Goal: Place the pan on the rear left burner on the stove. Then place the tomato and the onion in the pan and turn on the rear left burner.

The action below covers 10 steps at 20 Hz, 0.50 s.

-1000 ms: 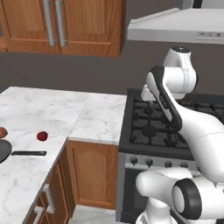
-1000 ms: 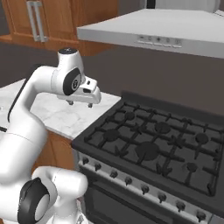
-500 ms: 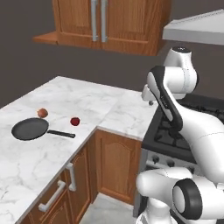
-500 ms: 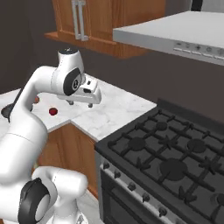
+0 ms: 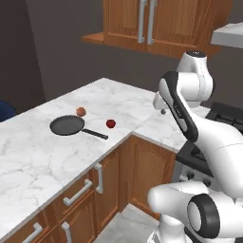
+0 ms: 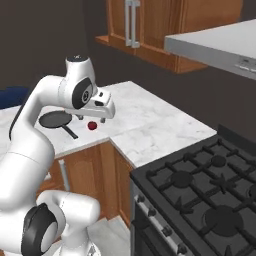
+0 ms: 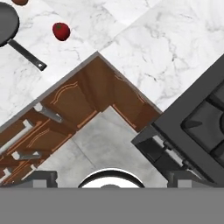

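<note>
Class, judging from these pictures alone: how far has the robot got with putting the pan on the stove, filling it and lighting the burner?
Nothing looks done yet. The pan lies on the marble counter, with the tomato and onion beside it, not inside. The gripper hangs open over the floor in front of the counter, holding nothing. Still left: moving the pan to the stove, adding both items and turning on the burner.

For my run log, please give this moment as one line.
pan: on counter | tomato, onion: beside pan | gripper: open, empty
</note>
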Motion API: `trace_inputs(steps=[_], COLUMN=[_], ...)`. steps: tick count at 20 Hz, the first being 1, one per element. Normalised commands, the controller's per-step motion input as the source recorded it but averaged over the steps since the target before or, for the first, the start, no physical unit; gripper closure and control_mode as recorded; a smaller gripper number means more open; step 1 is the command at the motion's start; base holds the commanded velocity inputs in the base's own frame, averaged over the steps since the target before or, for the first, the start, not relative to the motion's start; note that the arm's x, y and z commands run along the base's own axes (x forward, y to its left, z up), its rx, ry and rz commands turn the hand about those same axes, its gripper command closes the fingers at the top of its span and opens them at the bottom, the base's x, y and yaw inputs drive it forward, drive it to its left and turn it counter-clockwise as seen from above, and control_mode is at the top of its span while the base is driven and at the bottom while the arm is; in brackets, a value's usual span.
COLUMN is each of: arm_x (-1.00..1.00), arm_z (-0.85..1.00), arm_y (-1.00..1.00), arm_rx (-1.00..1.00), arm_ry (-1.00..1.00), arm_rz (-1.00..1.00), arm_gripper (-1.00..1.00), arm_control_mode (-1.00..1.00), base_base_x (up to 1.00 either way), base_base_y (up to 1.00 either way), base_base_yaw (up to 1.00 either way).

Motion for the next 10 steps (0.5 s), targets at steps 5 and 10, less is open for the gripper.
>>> trace_inputs(steps=[5,10], arm_x=[0.00,0.00], arm_z=[0.00,0.00], arm_y=[0.00,0.00], arm_rx=[0.00,0.00], arm_ry=[0.00,0.00], arm_rz=[0.00,0.00], arm_gripper=[-1.00,-1.00], arm_control_mode=[1.00,1.00], base_base_x=[0.10,0.22], base_base_y=[-0.02,-0.15], base_base_yaw=[0.33,0.26])
